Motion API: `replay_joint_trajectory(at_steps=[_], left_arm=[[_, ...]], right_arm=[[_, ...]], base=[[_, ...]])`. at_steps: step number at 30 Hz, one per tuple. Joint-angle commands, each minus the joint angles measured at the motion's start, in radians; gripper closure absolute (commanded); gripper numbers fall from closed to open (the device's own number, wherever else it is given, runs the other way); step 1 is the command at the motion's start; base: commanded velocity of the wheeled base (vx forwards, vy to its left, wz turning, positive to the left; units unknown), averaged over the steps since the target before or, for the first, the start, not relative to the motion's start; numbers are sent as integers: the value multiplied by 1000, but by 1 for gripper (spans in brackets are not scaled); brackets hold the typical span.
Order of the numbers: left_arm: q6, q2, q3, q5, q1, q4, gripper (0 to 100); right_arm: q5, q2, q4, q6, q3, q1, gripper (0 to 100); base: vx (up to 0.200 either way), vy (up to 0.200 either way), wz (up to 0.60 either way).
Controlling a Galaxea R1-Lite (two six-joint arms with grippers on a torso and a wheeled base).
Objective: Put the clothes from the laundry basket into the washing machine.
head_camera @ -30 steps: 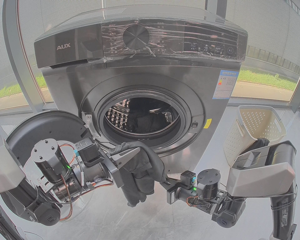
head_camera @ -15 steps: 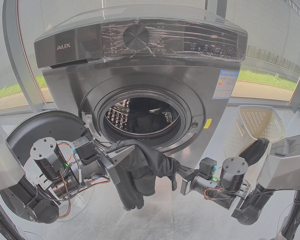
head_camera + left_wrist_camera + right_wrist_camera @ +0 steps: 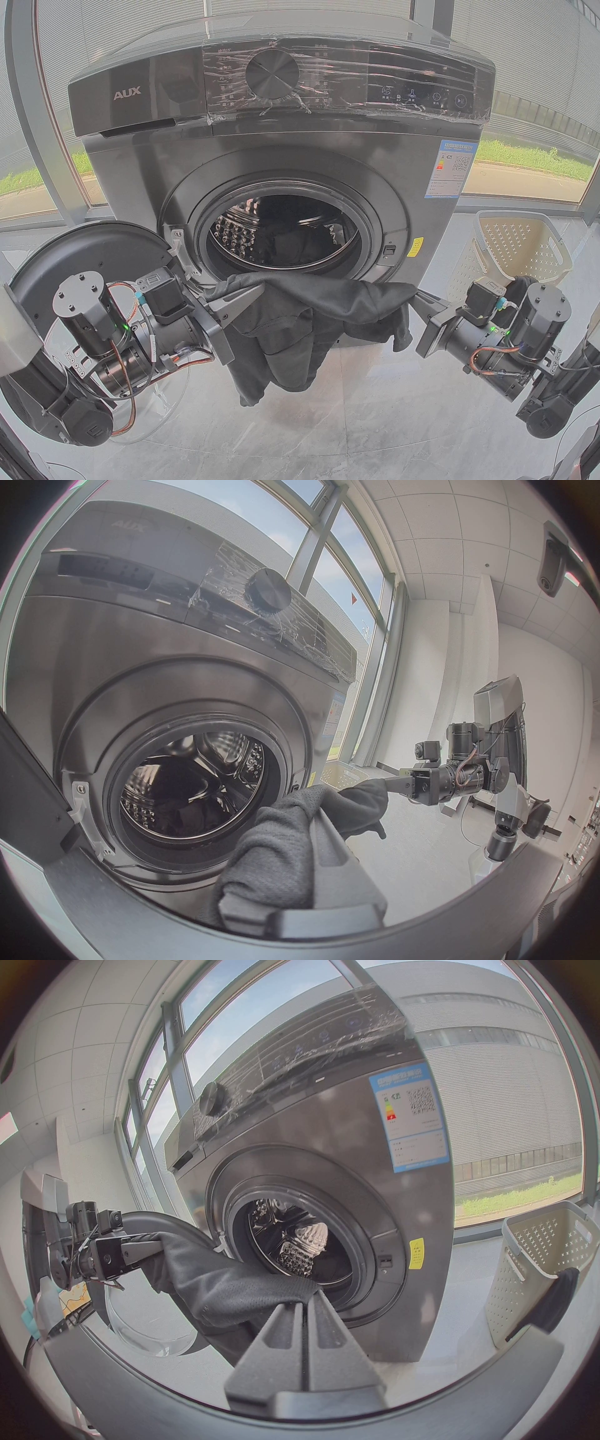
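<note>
A dark garment (image 3: 312, 303) is stretched between the two grippers at 6 o'clock from the washer's (image 3: 281, 144) open drum (image 3: 281, 231), with its slack hanging toward the floor. The left gripper (image 3: 247, 299), at 8 o'clock from the drum, has its jaws clamped on one end. The right gripper (image 3: 417, 299), at 4 o'clock, has its jaws pinched on the other. The basket (image 3: 522, 247) stands at 3 o'clock of the washer with another dark cloth (image 3: 517, 292) at its rim, and the door (image 3: 94, 250) stands open at 9 o'clock.
</note>
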Motion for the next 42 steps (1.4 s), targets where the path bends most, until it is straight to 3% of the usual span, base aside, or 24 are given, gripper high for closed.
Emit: replay_joint_trajectory(at_steps=[1, 11, 27, 39, 42], left_arm=[[-3, -28, 1, 2, 3, -6, 100], [0, -36, 47, -3, 4, -6, 100], [34, 59, 133, -17, -5, -4, 100], [36, 144, 125, -21, -37, -6, 100], [33, 150, 90, -20, -36, -6, 100]], right_arm=[[3, -40, -4, 0, 5, -25, 100], [-3, -50, -6, 0, -30, -43, 100], [0, -60, -6, 0, -68, -42, 100], [9, -80, -2, -1, -39, -31, 100], [22, -79, 4, -3, 19, -39, 100]], base=[[0, 0, 0], [0, 0, 0], [0, 0, 0], [0, 0, 0], [0, 0, 0]])
